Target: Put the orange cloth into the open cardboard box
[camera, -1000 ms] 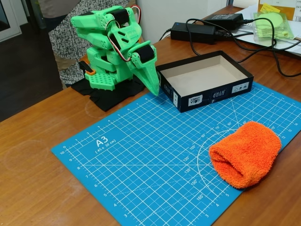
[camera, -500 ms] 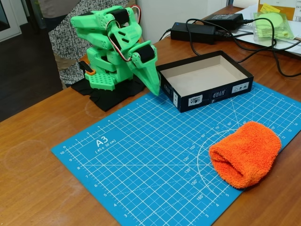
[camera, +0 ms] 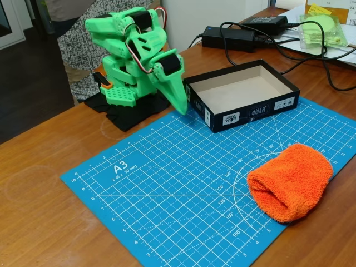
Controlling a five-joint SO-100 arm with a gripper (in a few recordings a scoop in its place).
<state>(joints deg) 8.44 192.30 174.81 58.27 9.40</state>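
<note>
Orange fluffy terry cloth (camera: 290, 181), rolled into a soft rounded bundle, lies on the near right part of a blue gridded cutting mat (camera: 167, 183), with its right end reaching past the mat's edge onto the brown wooden table (camera: 39, 189). At the far edge of the mat stands the open cardboard box (camera: 240, 97), a shallow rectangle with dark navy outer walls, small white logos and a plain beige inside. The cloth is well apart from the box, nearer the camera.

Off the mat's far left corner, a bright green plastic robot arm (camera: 130, 55) sits folded on a black cloth pad (camera: 130, 114). Its gripper (camera: 179, 104) points down just beside the box's left wall, fingers drawn together to a narrow tip, holding nothing.

Beyond the box lie two black power adapter bricks (camera: 228, 36) with cables and a pale yellow-green cloth in clear plastic wrap (camera: 322, 28).
</note>
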